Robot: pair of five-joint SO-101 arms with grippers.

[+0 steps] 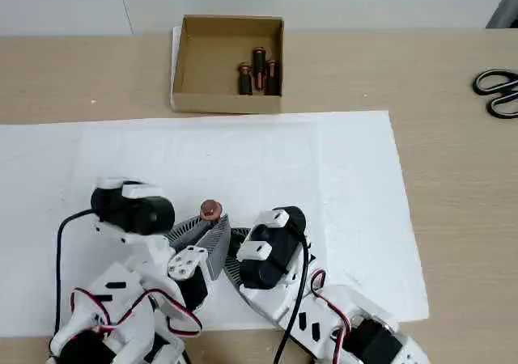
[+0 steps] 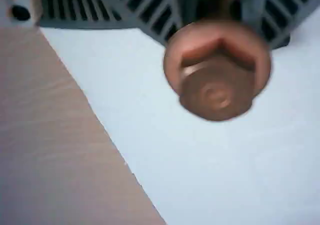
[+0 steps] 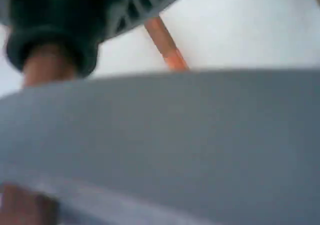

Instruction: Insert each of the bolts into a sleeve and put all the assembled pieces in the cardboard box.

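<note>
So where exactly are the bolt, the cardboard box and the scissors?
bolt [image 1: 210,209]: high view, on its round copper head.
cardboard box [image 1: 225,103]: high view, on its near wall.
scissors [image 1: 494,95]: high view, on the black handles.

- I see a light brown wooden table [image 1: 453,218].
- A big white sheet of paper [image 1: 243,162] lies flat on the table.
- Scissors [image 1: 492,93] with black handles lie at the table's far right edge, well apart from the paper.
</note>
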